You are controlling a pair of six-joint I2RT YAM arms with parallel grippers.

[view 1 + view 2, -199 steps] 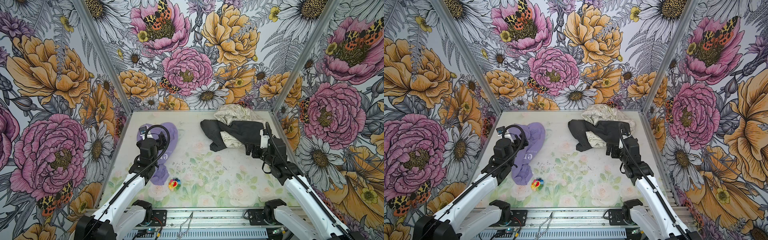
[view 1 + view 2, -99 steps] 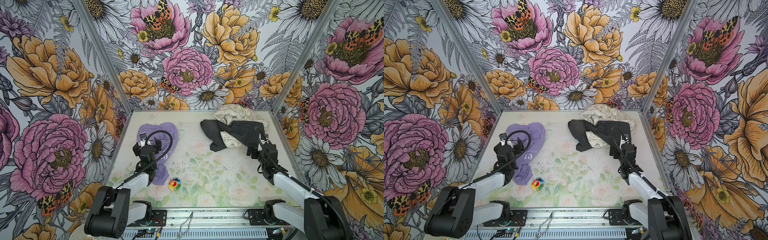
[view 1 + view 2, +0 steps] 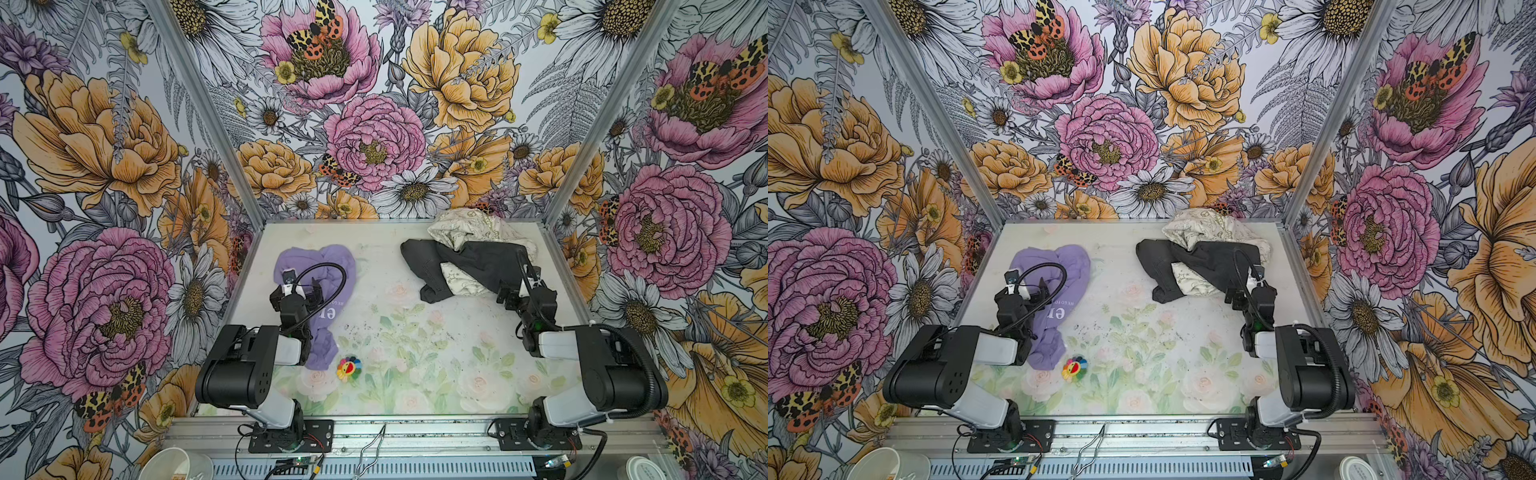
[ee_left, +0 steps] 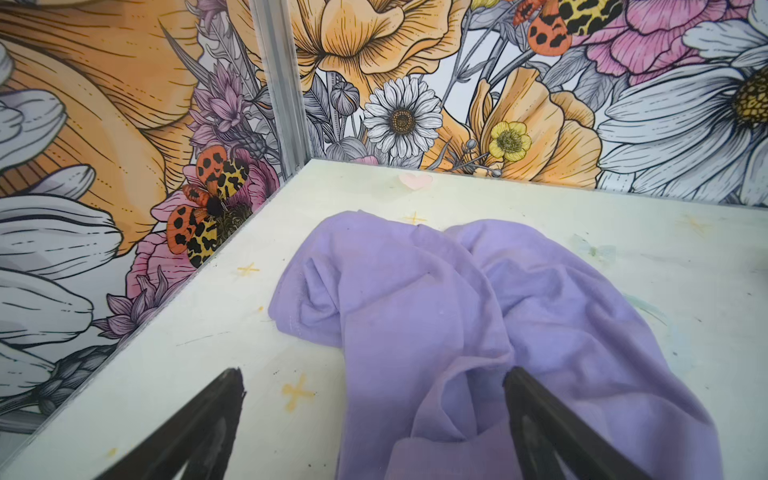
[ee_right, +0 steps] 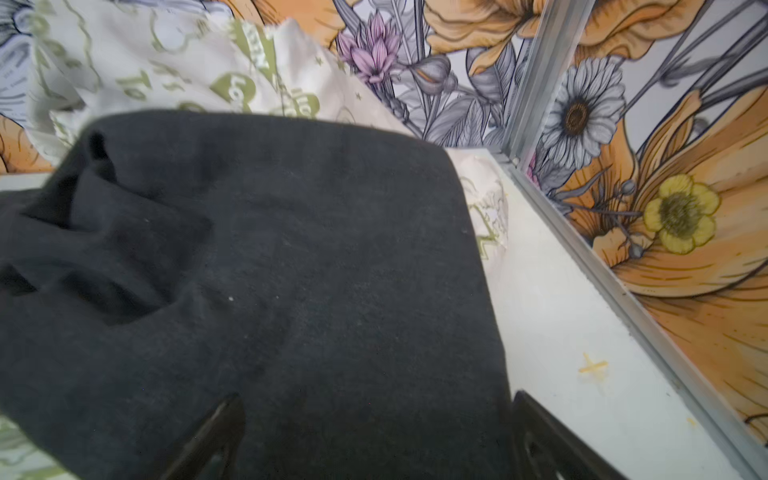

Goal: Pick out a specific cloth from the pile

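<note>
— Both arms have folded back toward their bases since a second ago; the garments have not shifted.
— Grippers?
— Left gripper (image 4: 372, 376) stands released, jaws wide, one finger above the lavender T-shirt (image 3: 334, 266), the other above bare table (image 3: 415, 374). Right gripper (image 5: 376, 400) is likewise spread and grips nothing, straddling the near edge of the black garment (image 3: 478, 262).
— What's nearest?
— A small rainbow flower toy (image 3: 348, 368) at the front, just beside the T-shirt's near end.
— And the shirt itself?
— Lying crumpled on the table's left side, white lettering up, well apart from the pile (image 3: 1204, 257).
— The pile?
— Far right corner: black garment draped over a cream printed cloth (image 3: 469, 226), which bunches against the back wall.
</note>
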